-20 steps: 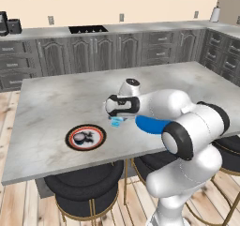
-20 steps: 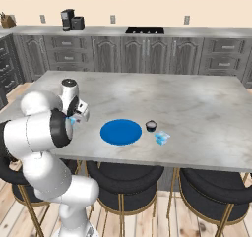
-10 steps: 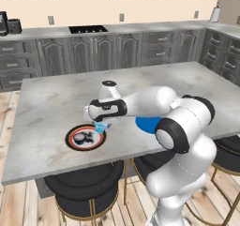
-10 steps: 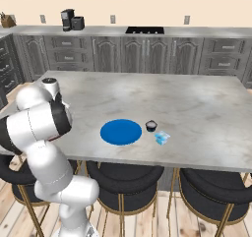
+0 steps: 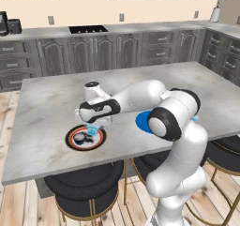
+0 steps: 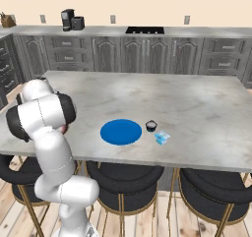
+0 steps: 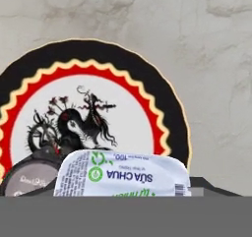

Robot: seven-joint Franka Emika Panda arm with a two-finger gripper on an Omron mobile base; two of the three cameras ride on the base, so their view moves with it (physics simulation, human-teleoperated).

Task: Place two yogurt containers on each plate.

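Note:
My gripper (image 5: 93,125) hangs low over the right part of the red-rimmed patterned plate (image 5: 72,143), shut on a pale blue boxy yogurt container (image 5: 94,131). In the hand view that container (image 7: 123,174) fills the space between my gripper (image 7: 123,186) fingers, with the patterned plate (image 7: 147,83) beneath. A dark round yogurt container (image 5: 80,137) sits on this plate, beside the held one (image 7: 27,178). The plain blue plate (image 6: 121,132) lies bare. To its right on the counter stand another dark round container (image 6: 151,126) and another pale blue one (image 6: 162,137).
The work happens on a grey marble island (image 5: 51,94) with dark stools (image 5: 86,185) along its near edge. The patterned plate is close to that edge. Grey cabinets and a stove (image 5: 88,29) line the back wall. My own arm covers part of the blue plate (image 5: 140,121).
The arm has swung left from beside the blue plate to over the patterned plate, carrying the pale blue container, and has come down lower. Plates and other containers have stayed put.

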